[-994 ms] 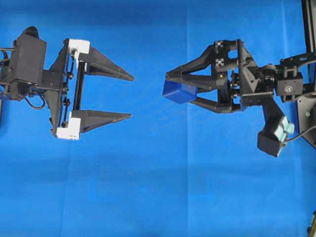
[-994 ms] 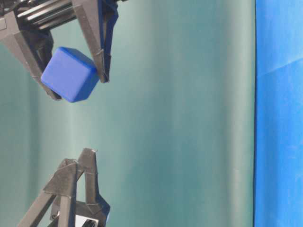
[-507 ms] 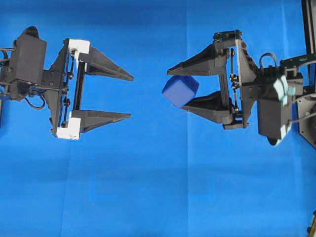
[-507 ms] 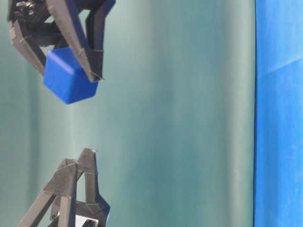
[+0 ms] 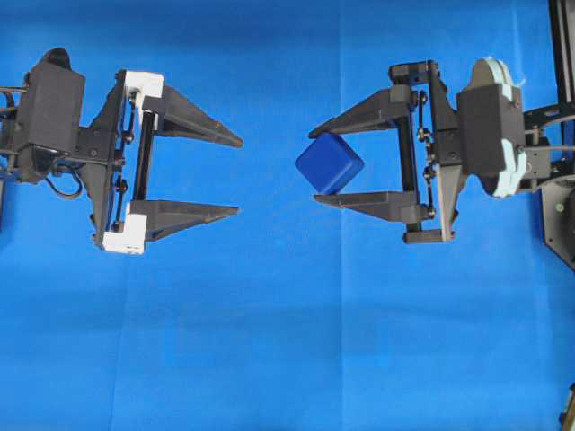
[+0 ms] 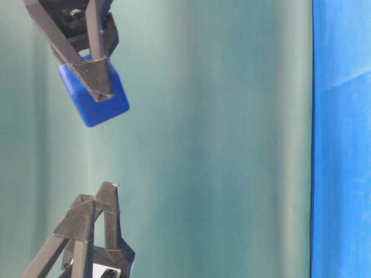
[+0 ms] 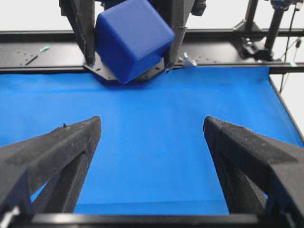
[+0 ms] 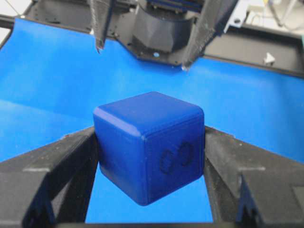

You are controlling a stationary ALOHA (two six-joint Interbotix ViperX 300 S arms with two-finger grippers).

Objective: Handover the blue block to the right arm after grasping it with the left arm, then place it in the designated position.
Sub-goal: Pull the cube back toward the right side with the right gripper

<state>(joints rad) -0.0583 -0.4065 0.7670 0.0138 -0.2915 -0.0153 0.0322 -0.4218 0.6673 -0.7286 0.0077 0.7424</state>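
The blue block [image 5: 330, 164] hangs in the air above the blue cloth, clamped between the two fingers of the right arm's gripper [image 5: 314, 167], which is shut on it. In the right wrist view the block [image 8: 149, 145] is tilted, one corner down, and pinched on both sides. The left arm's gripper [image 5: 239, 176] stands wide open a short way to the left, its tips pointing at the block and holding nothing. From the left wrist view the block [image 7: 133, 38] shows ahead, beyond the spread fingers [image 7: 71, 142]. The block [image 6: 93, 101] sits at about the same height as the left fingertips [image 6: 107, 188].
Blue cloth [image 5: 269, 341] covers the table. A black frame rail [image 5: 561, 45] runs along the right edge, and black rails [image 7: 47, 52] border the cloth's far side. A teal backdrop [image 6: 220, 145] fills the table-level view.
The right wrist has rolled, turning the gripper and the block with it; the block stays in about the same place. The left arm has not moved.
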